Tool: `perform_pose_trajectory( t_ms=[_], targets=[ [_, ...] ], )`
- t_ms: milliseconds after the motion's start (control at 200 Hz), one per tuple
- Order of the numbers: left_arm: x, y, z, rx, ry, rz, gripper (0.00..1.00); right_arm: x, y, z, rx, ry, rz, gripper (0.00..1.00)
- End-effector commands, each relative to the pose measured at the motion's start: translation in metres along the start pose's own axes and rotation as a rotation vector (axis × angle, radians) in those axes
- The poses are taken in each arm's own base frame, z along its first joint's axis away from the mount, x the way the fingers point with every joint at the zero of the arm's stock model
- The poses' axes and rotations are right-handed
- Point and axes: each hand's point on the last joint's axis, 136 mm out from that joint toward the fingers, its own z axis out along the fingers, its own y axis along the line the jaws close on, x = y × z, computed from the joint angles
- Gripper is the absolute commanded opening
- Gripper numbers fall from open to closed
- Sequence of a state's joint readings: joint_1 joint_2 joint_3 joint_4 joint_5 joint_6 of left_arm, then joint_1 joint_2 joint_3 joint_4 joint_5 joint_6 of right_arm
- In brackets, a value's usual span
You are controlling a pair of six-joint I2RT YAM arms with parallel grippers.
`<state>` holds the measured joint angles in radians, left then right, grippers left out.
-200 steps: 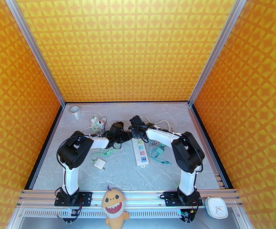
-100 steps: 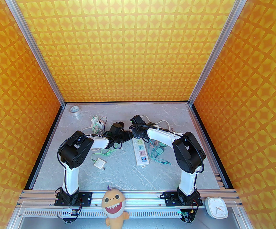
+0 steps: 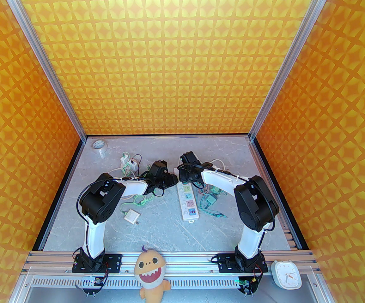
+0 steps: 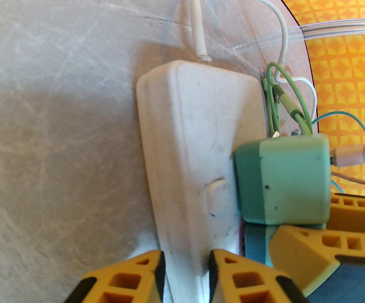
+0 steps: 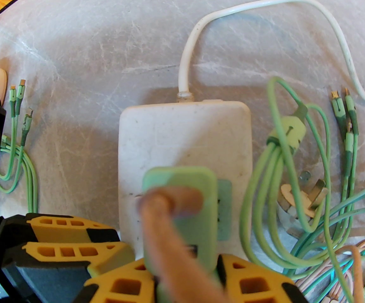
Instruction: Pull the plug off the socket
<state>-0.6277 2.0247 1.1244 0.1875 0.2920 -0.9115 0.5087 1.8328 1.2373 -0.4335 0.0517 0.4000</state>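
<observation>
The socket (image 3: 187, 203), a long white power strip with pastel outlet faces, lies mid-table, its far end under both grippers. My left gripper (image 3: 172, 179) is shut on that end's side; in the left wrist view the white bar (image 4: 188, 144) runs between its yellow fingers (image 4: 152, 276). A green plug (image 4: 283, 178) sits against the strip's face with a pink cable (image 5: 169, 232) leaving it. My right gripper (image 5: 185, 268) is shut on this plug (image 5: 188, 185) from above. Whether its pins are still seated is hidden.
Green and teal cables with a loose three-pin plug (image 5: 299, 197) lie just right of the strip. A white charger (image 3: 131, 216) and a small adapter with wires (image 3: 127, 162) sit to the left. A tape roll (image 3: 100, 145) is in the far-left corner.
Both grippers and the strip's far end have shifted slightly to the right; the right arm's elbow swung further right. Both grips are unchanged.
</observation>
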Motion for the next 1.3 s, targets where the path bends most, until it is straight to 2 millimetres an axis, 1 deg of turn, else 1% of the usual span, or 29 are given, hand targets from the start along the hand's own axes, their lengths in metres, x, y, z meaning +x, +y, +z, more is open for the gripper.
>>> perform_pose_trajectory(
  t_ms=[0, 120, 290, 380, 445, 540, 770, 905, 985, 1085, 1150, 1295],
  targets=[
    [0.028, 0.06, 0.006, -0.208, 0.083, -0.033, 0.29, -0.012, 0.008, -0.021, -0.034, -0.043, 0.02, 0.24],
    [0.027, 0.058, 0.005, -0.209, 0.084, -0.028, 0.29, -0.007, 0.022, -0.02, 0.009, -0.037, -0.052, 0.24],
    [0.027, 0.059, 0.005, -0.214, 0.09, -0.026, 0.29, 0.005, 0.041, -0.013, 0.066, -0.015, -0.132, 0.24],
    [0.027, 0.059, 0.006, -0.215, 0.09, -0.025, 0.29, 0.007, 0.046, -0.012, 0.08, -0.012, -0.153, 0.24],
    [0.027, 0.059, 0.006, -0.216, 0.091, -0.027, 0.29, 0.008, 0.045, -0.012, 0.081, -0.012, -0.152, 0.24],
    [0.028, 0.06, 0.005, -0.221, 0.095, -0.03, 0.29, 0.002, 0.042, -0.022, 0.094, -0.042, -0.149, 0.24],
    [0.028, 0.06, 0.004, -0.226, 0.092, -0.031, 0.29, -0.02, 0.036, -0.06, 0.075, -0.129, -0.109, 0.25],
    [0.026, 0.06, 0.002, -0.23, 0.086, -0.028, 0.29, -0.021, 0.029, -0.078, 0.051, -0.149, -0.071, 0.26],
    [0.025, 0.061, 0.0, -0.232, 0.085, -0.027, 0.3, -0.017, 0.026, -0.089, 0.024, -0.155, -0.053, 0.26],
    [0.023, 0.059, -0.001, -0.23, 0.079, -0.026, 0.3, -0.005, 0.022, -0.099, -0.013, -0.146, -0.035, 0.27],
    [0.021, 0.059, -0.002, -0.229, 0.076, -0.024, 0.3, 0.01, 0.02, -0.105, -0.045, -0.123, -0.03, 0.27],
    [0.019, 0.056, -0.004, -0.224, 0.07, -0.02, 0.31, 0.042, 0.006, -0.116, -0.068, -0.094, -0.013, 0.28]
  ],
)
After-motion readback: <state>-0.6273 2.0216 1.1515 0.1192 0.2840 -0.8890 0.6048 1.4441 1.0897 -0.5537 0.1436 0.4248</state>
